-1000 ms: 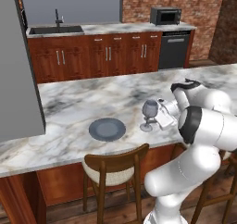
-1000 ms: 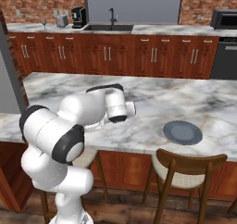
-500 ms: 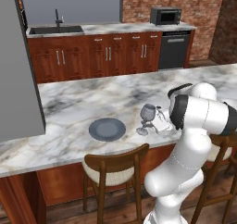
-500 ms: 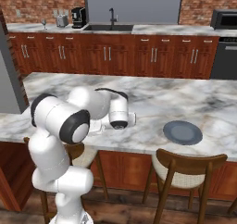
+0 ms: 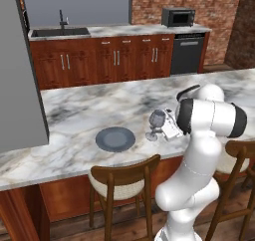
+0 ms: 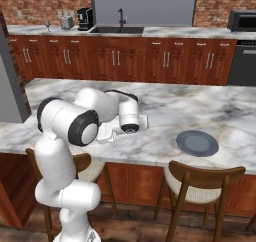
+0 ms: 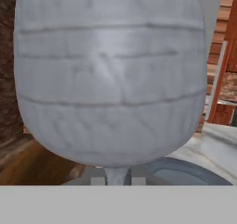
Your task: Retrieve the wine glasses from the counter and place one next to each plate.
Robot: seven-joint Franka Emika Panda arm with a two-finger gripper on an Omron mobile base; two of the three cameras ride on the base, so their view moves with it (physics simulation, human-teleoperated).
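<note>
One wine glass (image 5: 157, 121) stands out on the near marble bench (image 5: 79, 110), the island with wooden chairs (image 5: 124, 182) tucked under its front edge. The end effector (image 5: 167, 128) is clenched on the stem of this glass; the bowl stays upright above the grip. The foot sits right at the marble, and I cannot tell whether it touches. In the hand view the rounded bowl (image 7: 109, 75) looms close, its stem (image 7: 116, 176) dropping between the fingers.

Just beside the glass, toward the bench's front edge, lies a blue-grey plate (image 5: 115, 138); glass and plate are near each other but apart. From the right base view a second plate (image 6: 197, 143) sits by the front edge, well apart from the white arm (image 6: 80, 118) that folds low over the marble.

Beyond the island runs the far bench (image 6: 150, 32) against the brick wall, over reddish-brown cabinets (image 5: 104, 60), with a sink and faucet (image 5: 62, 21) and a microwave (image 5: 178, 17) at its right end. Near its left end stand a coffee machine (image 6: 85, 19) and a toaster (image 6: 65, 22), with a second wine glass (image 6: 47, 24) just beside the toaster.
</note>
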